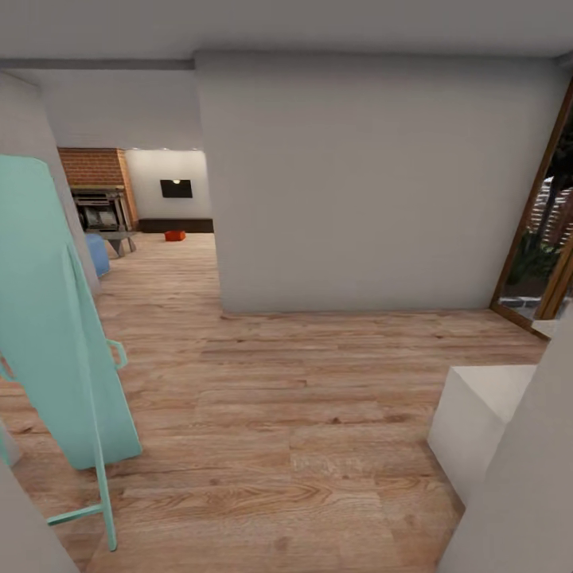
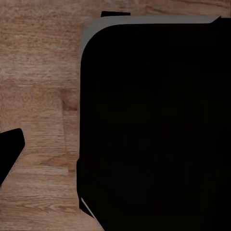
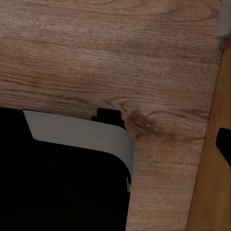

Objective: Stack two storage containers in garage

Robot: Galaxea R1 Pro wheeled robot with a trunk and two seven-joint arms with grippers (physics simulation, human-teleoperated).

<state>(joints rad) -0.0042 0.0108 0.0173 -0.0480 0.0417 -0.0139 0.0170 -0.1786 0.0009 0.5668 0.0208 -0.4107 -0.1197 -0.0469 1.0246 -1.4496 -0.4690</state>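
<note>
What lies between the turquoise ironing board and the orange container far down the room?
In the head view, bare wood-plank floor runs from the ironing board to the container; a blue seat and small grey table stand to the left of it.

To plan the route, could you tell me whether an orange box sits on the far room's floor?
Yes, an orange box rests there below the black TV.

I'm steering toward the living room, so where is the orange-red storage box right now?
In the head view, the small orange-red rectangular box sits far ahead, left of centre, on the wood-plank floor below the wall-mounted black TV.
</note>
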